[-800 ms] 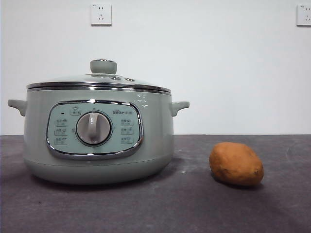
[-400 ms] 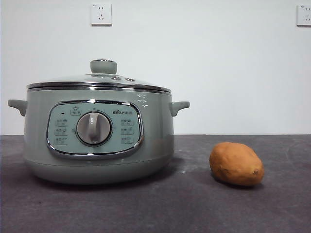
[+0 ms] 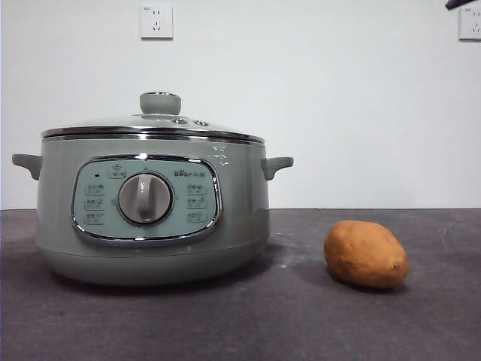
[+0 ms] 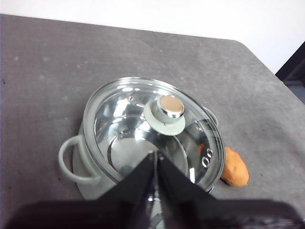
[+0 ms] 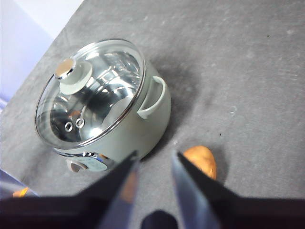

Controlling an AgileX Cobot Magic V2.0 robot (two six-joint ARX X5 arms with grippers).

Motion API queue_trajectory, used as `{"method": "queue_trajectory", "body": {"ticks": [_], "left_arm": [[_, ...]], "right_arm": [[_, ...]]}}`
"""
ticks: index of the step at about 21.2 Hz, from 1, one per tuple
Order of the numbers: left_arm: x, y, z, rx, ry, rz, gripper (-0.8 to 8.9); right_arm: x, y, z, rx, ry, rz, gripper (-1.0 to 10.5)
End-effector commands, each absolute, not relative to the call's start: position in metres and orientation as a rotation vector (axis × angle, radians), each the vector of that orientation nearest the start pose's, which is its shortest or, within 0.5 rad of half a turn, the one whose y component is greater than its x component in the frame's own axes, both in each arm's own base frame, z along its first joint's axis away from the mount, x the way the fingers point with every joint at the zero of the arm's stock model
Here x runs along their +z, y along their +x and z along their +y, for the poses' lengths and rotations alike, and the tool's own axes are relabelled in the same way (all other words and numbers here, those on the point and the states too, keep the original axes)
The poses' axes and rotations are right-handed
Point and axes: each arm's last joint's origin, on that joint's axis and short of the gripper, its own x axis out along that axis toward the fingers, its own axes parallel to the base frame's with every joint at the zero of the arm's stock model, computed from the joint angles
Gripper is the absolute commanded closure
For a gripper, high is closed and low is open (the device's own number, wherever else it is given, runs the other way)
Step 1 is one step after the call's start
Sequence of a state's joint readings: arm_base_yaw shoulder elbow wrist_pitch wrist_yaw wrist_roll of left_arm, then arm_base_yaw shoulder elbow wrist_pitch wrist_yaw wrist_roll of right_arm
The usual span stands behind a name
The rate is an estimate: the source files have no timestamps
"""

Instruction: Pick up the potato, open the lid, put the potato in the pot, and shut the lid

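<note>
The pot [image 3: 152, 218] is sitting on a dark grey, faintly scuffed tabletop [image 3: 301, 316] in front of a plain white wall [image 3: 338, 105] with two sockets [image 3: 156, 21], its lid [image 3: 150, 124] resting closed on top. The potato [image 3: 366, 254] is lying near the pot (on its dial-less right flank, well apart). The left hand [image 4: 156, 160] is hovering above the pot with jaws pressed together, while the right hand [image 5: 153, 160] is hanging spread above the potato.

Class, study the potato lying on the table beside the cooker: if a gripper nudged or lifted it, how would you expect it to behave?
The potato is oval and rests on its long side, so a nudge would probably roll or rock it. Its skin looks smooth and matte, likely giving fair grip. It appears solid, so it should stay stiff when squeezed.
</note>
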State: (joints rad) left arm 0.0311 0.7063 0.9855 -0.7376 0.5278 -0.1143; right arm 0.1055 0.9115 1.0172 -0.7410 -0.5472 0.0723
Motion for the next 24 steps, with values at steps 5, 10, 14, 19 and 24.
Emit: {"method": "queue_trajectory", "body": {"ticks": [5,10,14,19,24], "left_arm": [[0.362,0.126,-0.01,-0.469,-0.213,0.435,3.77],[0.366,0.128,-0.011,-0.477,-0.207,0.392,3.77],[0.366,0.128,-0.013,-0.492,-0.204,0.395,3.77],[0.366,0.128,-0.014,-0.499,-0.206,0.398,3.77],[0.366,0.127,-0.014,-0.496,-0.206,0.4,3.77]], "right_arm": [[0.341,0.172,0.034,0.603,0.208,0.667,4.1],[0.334,0.178,0.049,0.504,0.152,0.722,4.1],[0.315,0.19,0.084,0.438,0.035,0.821,4.1],[0.27,0.22,0.128,0.415,-0.092,0.979,4.1],[0.221,0.251,0.151,0.385,-0.128,1.091,4.2]]}}
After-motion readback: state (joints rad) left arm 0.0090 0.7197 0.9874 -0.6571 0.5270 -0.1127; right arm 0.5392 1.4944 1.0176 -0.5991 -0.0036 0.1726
